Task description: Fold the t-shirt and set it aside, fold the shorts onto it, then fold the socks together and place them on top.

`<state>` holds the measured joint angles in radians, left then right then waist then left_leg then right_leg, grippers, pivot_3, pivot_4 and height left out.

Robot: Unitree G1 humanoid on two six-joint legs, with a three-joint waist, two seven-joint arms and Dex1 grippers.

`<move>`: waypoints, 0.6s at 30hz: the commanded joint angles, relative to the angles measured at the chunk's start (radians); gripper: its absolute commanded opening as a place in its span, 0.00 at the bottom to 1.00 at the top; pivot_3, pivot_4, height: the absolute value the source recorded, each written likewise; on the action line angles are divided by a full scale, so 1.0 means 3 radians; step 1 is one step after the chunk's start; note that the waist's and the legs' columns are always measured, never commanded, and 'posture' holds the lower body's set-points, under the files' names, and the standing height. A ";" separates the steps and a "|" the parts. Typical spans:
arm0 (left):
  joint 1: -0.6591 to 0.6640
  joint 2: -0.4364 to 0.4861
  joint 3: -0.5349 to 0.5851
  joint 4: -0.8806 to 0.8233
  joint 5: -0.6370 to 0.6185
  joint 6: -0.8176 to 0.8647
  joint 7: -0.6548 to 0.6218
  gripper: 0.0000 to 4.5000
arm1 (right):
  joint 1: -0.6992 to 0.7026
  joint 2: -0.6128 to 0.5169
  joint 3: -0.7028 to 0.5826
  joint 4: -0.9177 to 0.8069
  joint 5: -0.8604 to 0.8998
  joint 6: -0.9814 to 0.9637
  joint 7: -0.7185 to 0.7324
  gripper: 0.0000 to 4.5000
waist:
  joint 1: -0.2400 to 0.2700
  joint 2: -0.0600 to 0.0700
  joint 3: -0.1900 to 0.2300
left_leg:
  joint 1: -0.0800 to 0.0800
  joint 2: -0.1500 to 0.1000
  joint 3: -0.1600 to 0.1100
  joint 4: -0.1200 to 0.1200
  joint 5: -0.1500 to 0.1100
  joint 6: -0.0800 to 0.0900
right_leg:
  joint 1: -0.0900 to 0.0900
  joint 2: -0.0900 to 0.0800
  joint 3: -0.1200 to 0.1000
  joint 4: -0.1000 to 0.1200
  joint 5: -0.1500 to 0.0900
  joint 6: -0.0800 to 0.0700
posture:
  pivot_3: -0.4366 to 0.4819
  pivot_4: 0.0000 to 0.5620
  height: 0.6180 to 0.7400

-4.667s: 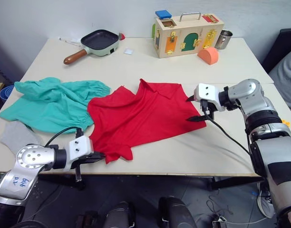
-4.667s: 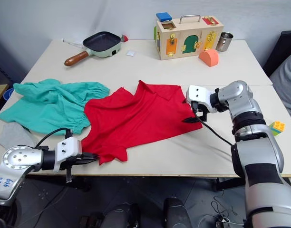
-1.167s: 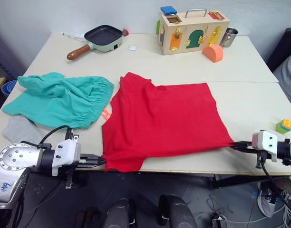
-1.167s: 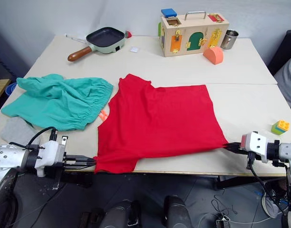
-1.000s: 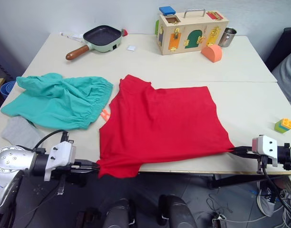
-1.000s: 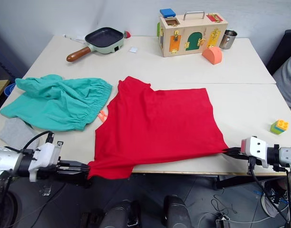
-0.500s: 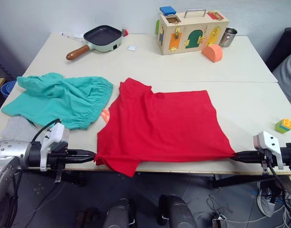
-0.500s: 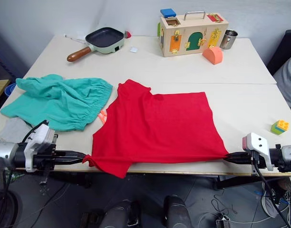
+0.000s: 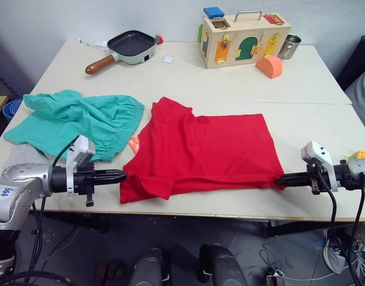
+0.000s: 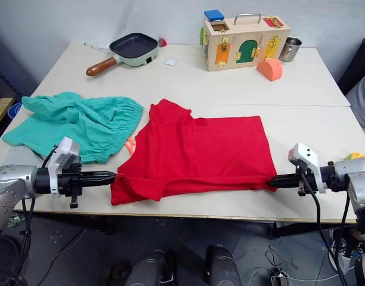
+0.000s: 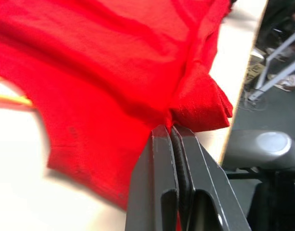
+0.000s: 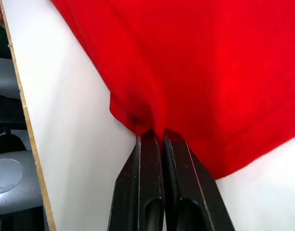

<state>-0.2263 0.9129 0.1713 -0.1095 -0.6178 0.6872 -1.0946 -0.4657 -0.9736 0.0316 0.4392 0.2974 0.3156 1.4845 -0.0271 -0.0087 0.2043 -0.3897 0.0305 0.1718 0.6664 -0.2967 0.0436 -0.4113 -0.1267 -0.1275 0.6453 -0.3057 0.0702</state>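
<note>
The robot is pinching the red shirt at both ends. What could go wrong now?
1. Each gripper, left and right, pinches only a small bit of the t-shirt, so the cloth might slip out during the fold.
2. The t-shirt's near edge lies close to the table edge, so a dropped corner could hang off.
3. The shorts lie right beside the t-shirt, and their orange drawstring touches it, so the fold might drag them along.

The red t-shirt [image 9: 203,150] lies spread flat, its two near corners pinched and pulled apart, the left one bunched. Just left of it, the teal shorts [image 9: 75,122] sit rumpled. A grey sock [image 9: 18,157] peeks out beside the shorts' near-left edge.
</note>
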 commanded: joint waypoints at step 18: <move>0.0217 -0.0385 0.0813 -0.0251 -0.0139 -0.0571 0.0367 0.83 | 0.0402 0.0115 -0.1016 -0.1069 0.0844 0.0082 -0.0285 0.77 | 0.0002 0.0000 0.0000 | 0.0001 0.0002 -0.0001 -0.0001 0.0000 0.0000 | 0.0001 0.0000 0.0000 0.0000 0.0000 0.0000 | 0.48 0.27 1.00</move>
<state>-0.1653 0.7988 0.3721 -0.1307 -0.6187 0.5417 -0.9703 -0.3592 -0.9348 -0.2412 0.2107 0.4787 0.2800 1.3916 -0.0264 -0.0089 0.2042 -0.3895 0.0310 0.1711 0.6660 -0.2967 0.0436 -0.4109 -0.1268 -0.1276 0.6451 -0.3056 0.0702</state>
